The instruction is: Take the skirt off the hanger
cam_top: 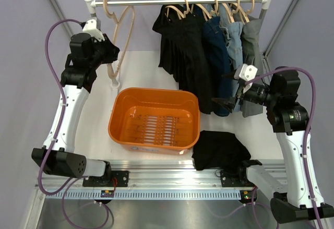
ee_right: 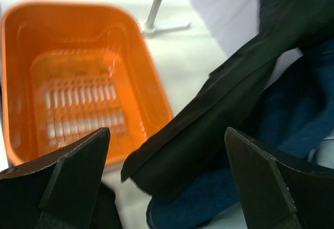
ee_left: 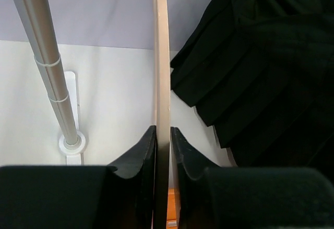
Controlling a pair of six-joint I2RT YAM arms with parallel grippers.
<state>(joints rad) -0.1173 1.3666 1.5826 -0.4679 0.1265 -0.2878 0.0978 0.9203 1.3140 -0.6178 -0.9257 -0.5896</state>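
A bare wooden hanger (cam_top: pixel 123 36) hangs at the left end of the rail (cam_top: pixel 177 1). My left gripper (cam_top: pixel 112 51) is shut on the hanger's side, which runs between the fingers in the left wrist view (ee_left: pixel 162 83). A black skirt (cam_top: pixel 185 57) hangs on a wooden hanger beside several denim and grey garments (cam_top: pixel 235 46). My right gripper (cam_top: pixel 229 91) is open, level with the lower edge of these garments; the black skirt's hem (ee_right: pixel 209 130) and a blue denim garment (ee_right: pixel 292 114) show between its fingers, untouched.
An orange basket (cam_top: pixel 155 120) stands in the middle of the white table. A black garment (cam_top: pixel 219 149) lies in a heap at the table's near edge, right of the basket. The rack's left post (ee_left: pixel 52 77) stands on its foot beside the basket.
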